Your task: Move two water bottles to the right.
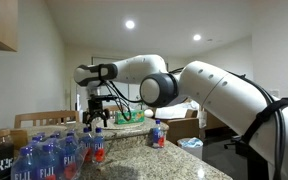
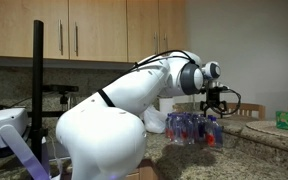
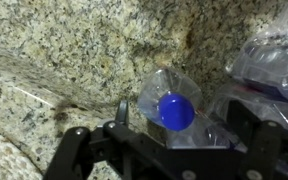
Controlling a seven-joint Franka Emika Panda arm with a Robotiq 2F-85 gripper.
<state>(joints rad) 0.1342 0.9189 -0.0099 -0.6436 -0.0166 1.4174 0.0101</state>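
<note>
In the wrist view the gripper [image 3: 178, 108] stood directly over one water bottle [image 3: 174, 92], whose blue cap [image 3: 176, 111] lay centred in the gap, with one of the fingers [image 3: 122, 112] to each side of its shoulder. The bottle stood upright, so its long axis ran straight down and away from the fingertips to the granite counter [image 3: 74, 50]. The jaws were spread a little wider than the bottle, with a narrow gap seeming to show between finger and plastic; they appeared to hold nothing yet. In an exterior view the fingertips hung about level with the cap, with the red label band [image 1: 96, 150] below them. I judged that the coming move turned on this centring: a straight drop along the axis, then a close across the neck or shoulder. Other clear plastic bottles [image 3: 269, 50] crowded just outside one finger, leaving that finger little room. The second water bottle [image 1: 158, 133] stood well apart from the fingers, alone on open counter
</note>
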